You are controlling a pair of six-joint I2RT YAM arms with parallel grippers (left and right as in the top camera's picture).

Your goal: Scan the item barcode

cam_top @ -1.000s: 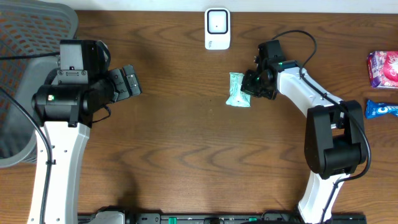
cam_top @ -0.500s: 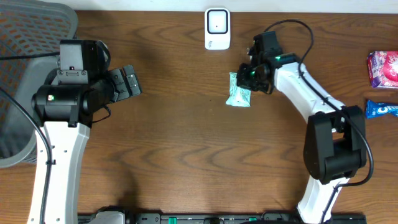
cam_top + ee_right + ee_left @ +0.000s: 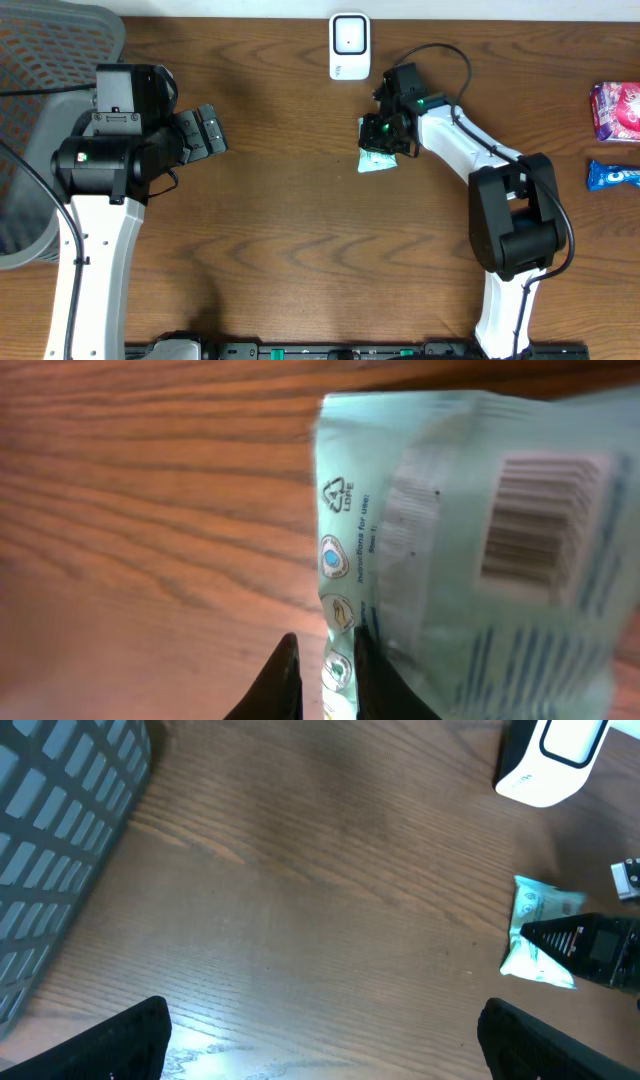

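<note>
Overhead: bright, even light; soft faint shadows cast on tabletop (image 3: 300, 230). Left wrist: whitish glare noted on wood at picture's lower edge. Right wrist: warm orange cast; packet (image 3: 470, 560) print rendered slightly blurred.

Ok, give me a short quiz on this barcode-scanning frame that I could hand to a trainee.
1. True or false: the barcode on the mint-green packet shows in the right wrist view.
2. Where on the table does the white scanner stand? A. at the far edge, beyond the packet; B. at the near edge, between the arm bases; C. at the right edge.
3. Fill in: the left gripper stands ____, with nothing between its fingers.
Key: 1 true; 2 A; 3 open.
</note>
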